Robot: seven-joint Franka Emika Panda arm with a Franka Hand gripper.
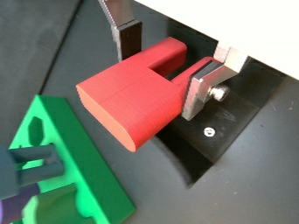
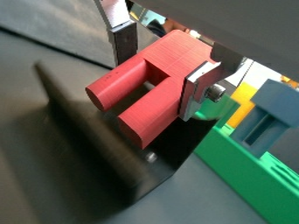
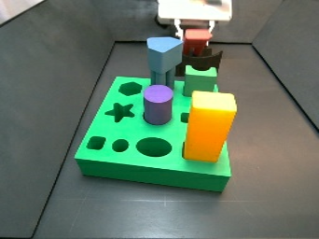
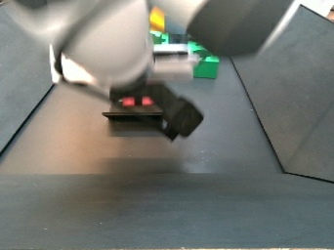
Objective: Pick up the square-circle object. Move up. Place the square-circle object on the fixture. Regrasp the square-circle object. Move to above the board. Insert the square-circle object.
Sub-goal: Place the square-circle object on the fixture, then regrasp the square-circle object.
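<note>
Here, the Franka arm's two-finger gripper (image 1: 163, 66) clamps the small red square-circle object (image 1: 135, 92), a block with a square end and a rounded end, its silver plates with dark pads pressed against the outer sides of the piece in both wrist views. The red block hangs directly over the dark green, nearly black fixture (image 3: 200, 69) with its notched top, at the far end of the workspace in a side view; whether it touches the notch cannot be told. Judging from the task, the block is being brought to the fixture, or held there, so the grip can be changed before insertion.

The arm reaches down from above, wrist clearly tilted, fingers (image 2: 201, 92) pointing down at a slant. In a side view its blurred grey body fills the upper part of the picture, the red piece (image 4: 137, 102) just showing beneath it.

Nearer the camera lies the large bright green board (image 3: 118, 149) with star, hexagon and circle cut-outs. A purple cylinder (image 3: 157, 104), a grey-blue tall prism (image 3: 159, 58) and a tall yellow block (image 3: 210, 125) stand on it, well clear of the gripper.
</note>
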